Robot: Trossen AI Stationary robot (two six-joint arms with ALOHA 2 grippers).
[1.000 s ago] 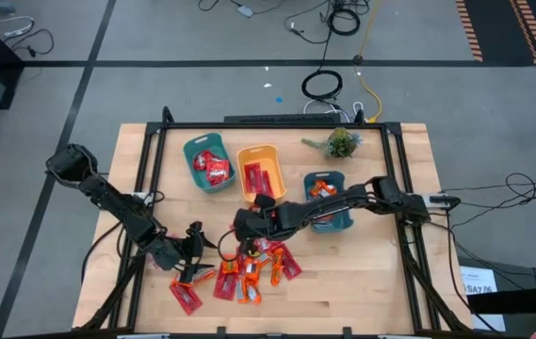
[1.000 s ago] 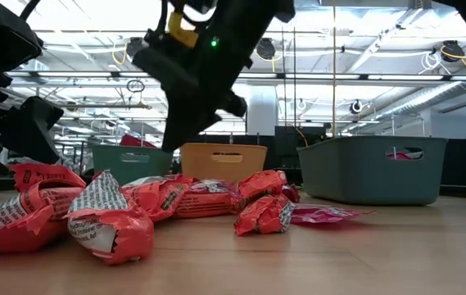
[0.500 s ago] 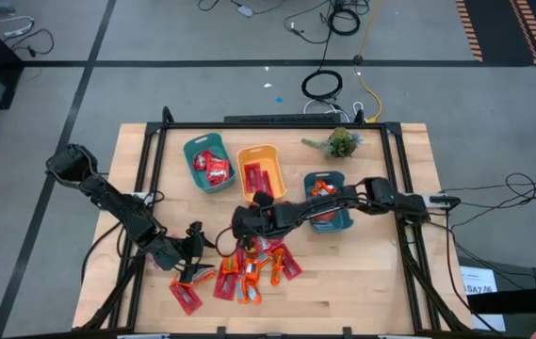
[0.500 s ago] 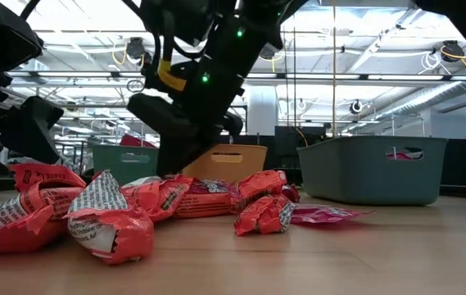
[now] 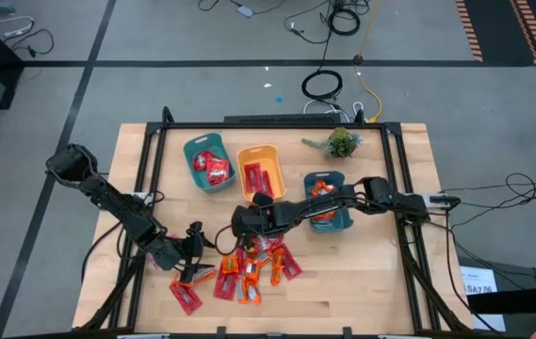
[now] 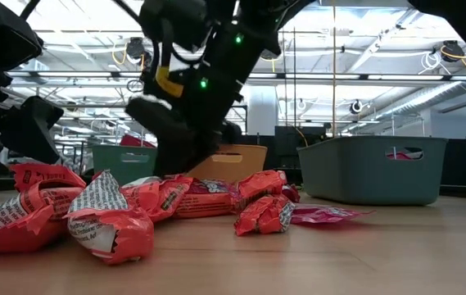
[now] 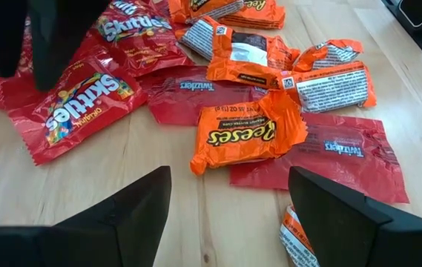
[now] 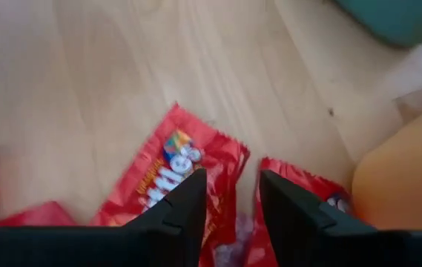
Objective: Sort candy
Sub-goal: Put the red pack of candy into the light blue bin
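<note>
A pile of candy [image 5: 244,268] lies on the wooden table near its front edge: red Skittles and Twizzlers packets and orange Reese's packets [image 7: 244,133]. My right gripper [image 5: 242,226] is low over the pile's far side. In its wrist view [image 8: 231,211] its fingers stand a little apart over a red Skittles packet [image 8: 170,170], and in the low view [image 6: 171,160] it reaches down to the pile. My left gripper [image 5: 192,247] is open and empty at the pile's left side, and its wrist view [image 7: 229,211] looks across the packets. My right gripper comes at the red packets from above, slanting from the table's right. Its fingertips [image 8: 185,204] stand on either side of a red wrapper edge. I cannot tell whether they touch it.
Three bins stand behind the pile: a teal bin [image 5: 192,151] with red candy, an orange bin [image 5: 272,155] with red candy, and a teal bin [image 5: 343,221] with orange candy. A small green plant [image 5: 341,143] stands at the far edge. Bare wood lies to the right of the pile.
My right gripper has gone down onto the far side of the candy pile and a little toward the table's left edge, tipping its fingers more steeply downward. The candies have not moved.
</note>
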